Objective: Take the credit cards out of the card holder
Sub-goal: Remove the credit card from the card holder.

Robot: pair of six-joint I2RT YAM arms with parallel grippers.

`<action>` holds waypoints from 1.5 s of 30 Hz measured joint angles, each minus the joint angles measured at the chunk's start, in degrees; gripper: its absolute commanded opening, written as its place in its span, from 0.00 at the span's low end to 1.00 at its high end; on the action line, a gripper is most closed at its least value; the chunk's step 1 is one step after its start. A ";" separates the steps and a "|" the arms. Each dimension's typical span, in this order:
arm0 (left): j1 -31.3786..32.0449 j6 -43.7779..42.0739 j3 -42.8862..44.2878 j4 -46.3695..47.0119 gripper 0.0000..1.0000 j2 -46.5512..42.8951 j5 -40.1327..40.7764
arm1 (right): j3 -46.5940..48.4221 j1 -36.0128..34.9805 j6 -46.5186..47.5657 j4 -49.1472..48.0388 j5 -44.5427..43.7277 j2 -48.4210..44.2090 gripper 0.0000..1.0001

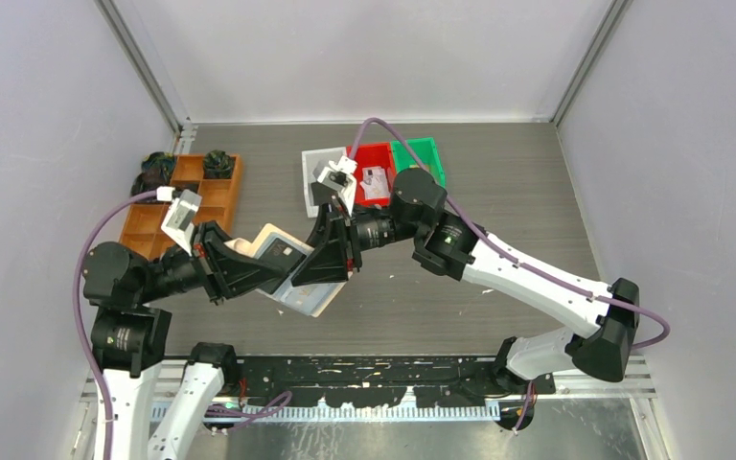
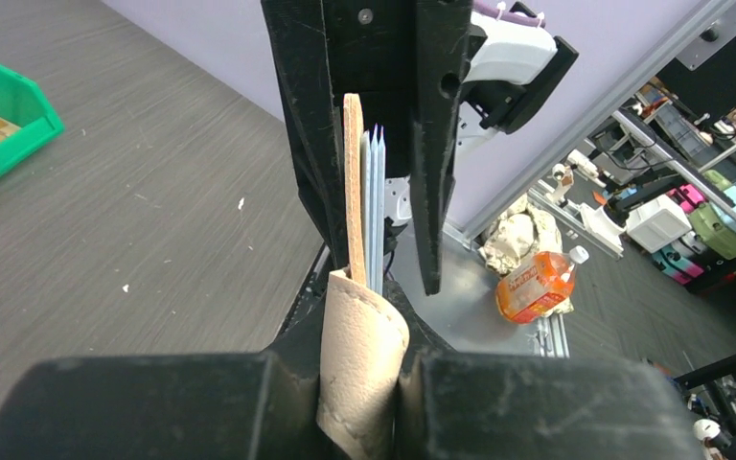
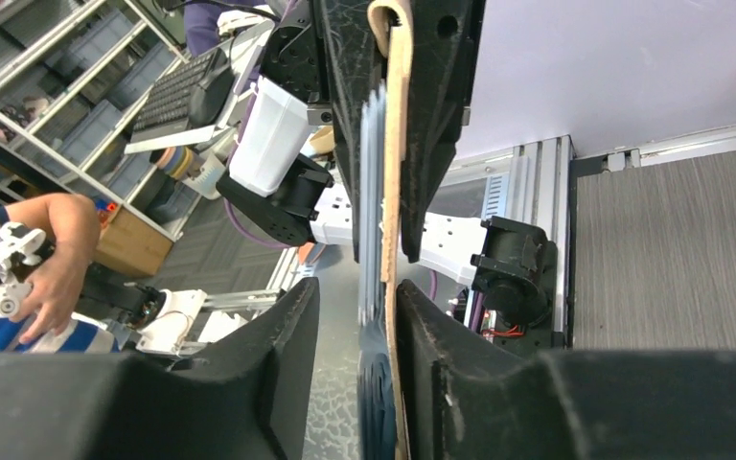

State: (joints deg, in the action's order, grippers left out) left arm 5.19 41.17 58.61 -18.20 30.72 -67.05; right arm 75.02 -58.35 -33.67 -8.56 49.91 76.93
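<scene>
A: Left gripper [image 2: 362, 372]?
B: Jaws clamped on the rounded fold of the card holder [image 2: 358, 321], tan leather squeezed between them.
A: Right gripper [image 3: 356, 299]?
B: Jaws narrow, straddling the holder's tan flap and the credit cards [image 2: 374, 206]. One side touches the flap. A slit of background shows between the other side and the cards, so not pinched.
A: Cards out?
B: No. Pale stack, seen edge-on, stands in the holder right beside the flap, rising out of the fold.
A: Where's the whole thing?
B: Top view: held up between the two grippers, over the near-left part of the desk [image 1: 517, 211], arms meeting tip to tip. Red bin [image 1: 369, 150] and green bin [image 1: 426, 153] sit at the far side, well apart from it.
</scene>
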 measured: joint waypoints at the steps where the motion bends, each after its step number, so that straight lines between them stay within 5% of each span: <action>1: 0.02 0.83 -0.11 0.57 0.00 -0.09 0.00 | -0.42 0.11 -0.79 -0.79 -0.35 -0.02 0.32; 8: 0.07 4.94 -1.03 2.25 0.02 -1.29 0.46 | -1.44 0.09 -3.85 -2.23 -1.53 -0.07 0.02; 12: 0.07 5.42 -1.77 2.14 0.43 -1.49 1.20 | 0.39 0.09 -3.34 2.82 -2.78 -0.04 0.01; 15: 0.04 5.62 -2.21 1.90 0.54 -1.46 1.99 | 5.29 0.09 -0.76 12.61 -3.19 0.26 0.01; 28: 0.07 11.47 -4.61 5.33 0.46 -1.57 1.84 | 15.37 0.07 10.14 36.76 -4.33 1.92 0.01; 40: 0.07 15.76 -6.69 8.85 0.20 -1.73 -0.94 | 21.70 0.07 15.82 45.57 -3.69 7.26 0.01; 45: 0.04 15.93 -7.34 9.70 0.31 -1.77 -3.08 | 25.51 0.07 17.75 49.31 -1.77 9.94 0.01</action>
State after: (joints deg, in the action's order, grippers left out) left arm 5.23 57.10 51.27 -8.49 28.95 -70.13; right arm 100.53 -58.28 -15.92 40.75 48.14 86.87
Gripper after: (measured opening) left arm 0.237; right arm 0.178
